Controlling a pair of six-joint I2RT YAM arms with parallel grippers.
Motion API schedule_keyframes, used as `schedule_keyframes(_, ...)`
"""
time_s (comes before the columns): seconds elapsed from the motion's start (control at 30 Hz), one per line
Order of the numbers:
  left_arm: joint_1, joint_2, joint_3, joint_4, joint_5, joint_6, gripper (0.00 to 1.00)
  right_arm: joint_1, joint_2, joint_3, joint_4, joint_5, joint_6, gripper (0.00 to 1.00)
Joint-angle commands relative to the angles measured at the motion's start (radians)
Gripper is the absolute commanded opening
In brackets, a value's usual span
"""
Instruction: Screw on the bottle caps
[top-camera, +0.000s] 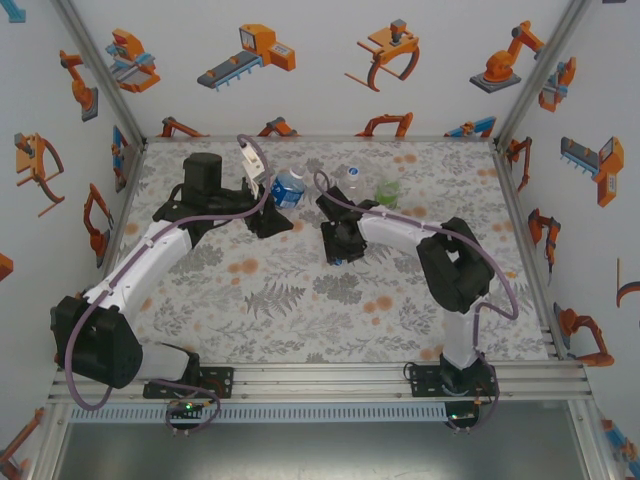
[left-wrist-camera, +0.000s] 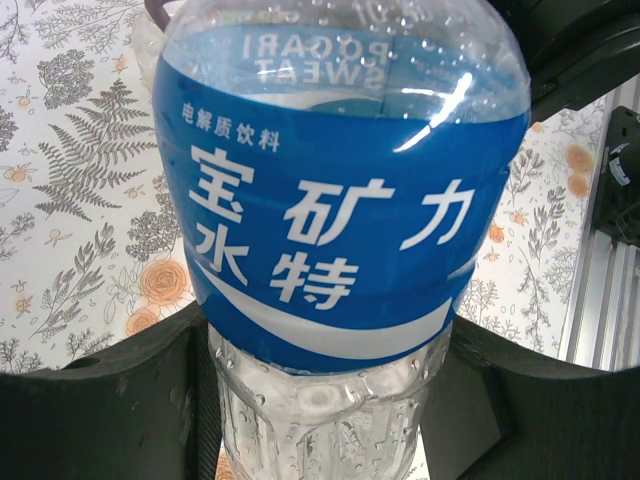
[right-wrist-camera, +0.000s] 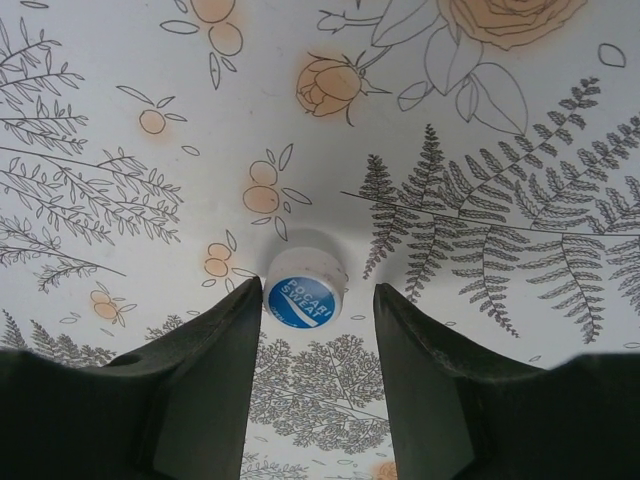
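Left wrist view has the left claw (left-wrist-camera: 325, 345) clamped on the blue-label bottle (left-wrist-camera: 340, 220), its 2 fingers (left-wrist-camera: 100, 400) pressing the clear ribbed part just below the label. Right wrist view has the right claw (right-wrist-camera: 320, 290) spread apart low over the flowered surface (right-wrist-camera: 500, 120), with a blue-topped cap (right-wrist-camera: 305, 292) lying flat between its tips. Top external view places the clear bottle (top-camera: 350, 178) and the green-tinted bottle (top-camera: 388, 192) standing just beside the held one, near the far edge.
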Motion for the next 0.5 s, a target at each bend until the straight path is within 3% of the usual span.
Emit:
schedule_keyframes(0.0,-0.007,0.005,0.034,-0.014,0.026,0.009,0.0,0.011,0.011,0.042,-0.034,0.008,-0.02,0.46)
schedule_keyframes(0.47,-0.01,0.009,0.039,-0.023,0.024,0.011,0.0,0.016,0.047,0.078,-0.047,0.006,-0.037,0.39)
